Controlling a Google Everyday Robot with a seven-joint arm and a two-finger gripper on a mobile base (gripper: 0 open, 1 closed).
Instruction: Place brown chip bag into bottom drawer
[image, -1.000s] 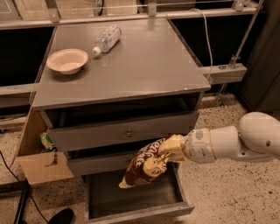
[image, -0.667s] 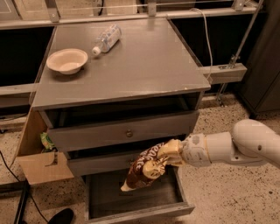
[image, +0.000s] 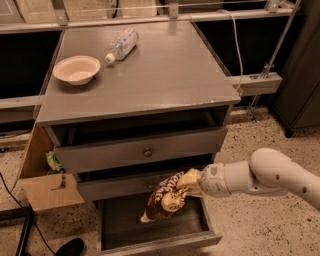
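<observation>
The bottom drawer (image: 120, 222) stands open, its floor bare. Over it hangs the chip bag (image: 164, 199), tilted, its upper end pinched in the gripper (image: 189, 182) — jaws closed on it. I would lower it past the middle drawer (image: 115, 188) — then let go well inside the walls.

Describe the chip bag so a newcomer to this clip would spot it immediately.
Find the grey cabinet with three drawers; its bottom drawer is pulled open. Over that drawer, the pincer on the arm from the right grips the brown chip bag by its upper end. It is dark brown with pale yellow ends, unlike the small green packet left of the cabinet.
</observation>
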